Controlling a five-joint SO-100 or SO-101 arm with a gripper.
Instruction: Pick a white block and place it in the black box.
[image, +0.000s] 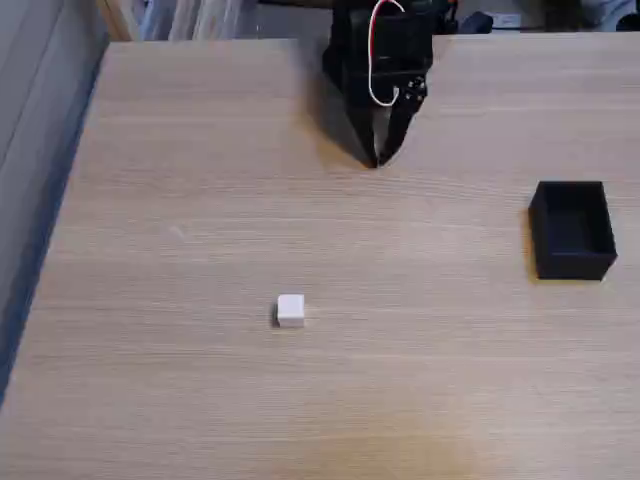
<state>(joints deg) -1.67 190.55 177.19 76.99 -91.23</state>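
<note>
My tool (378, 160) at top centre of fixed view, tips pinched together, holding nothing. White block (290, 310) lies lower-left of it on surface (180, 150), well apart. Black box (572, 230) far right.

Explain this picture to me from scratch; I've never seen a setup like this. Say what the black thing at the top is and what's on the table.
This is a single picture from a fixed camera looking down at a wooden table. The black thing with red and white wires is a small robot arm; its gripper, two fingers drawn together to a point, holds nothing. On the table lie a white block, a small cube, and, apart at the picture's right, the black box, open on top and empty.
</note>
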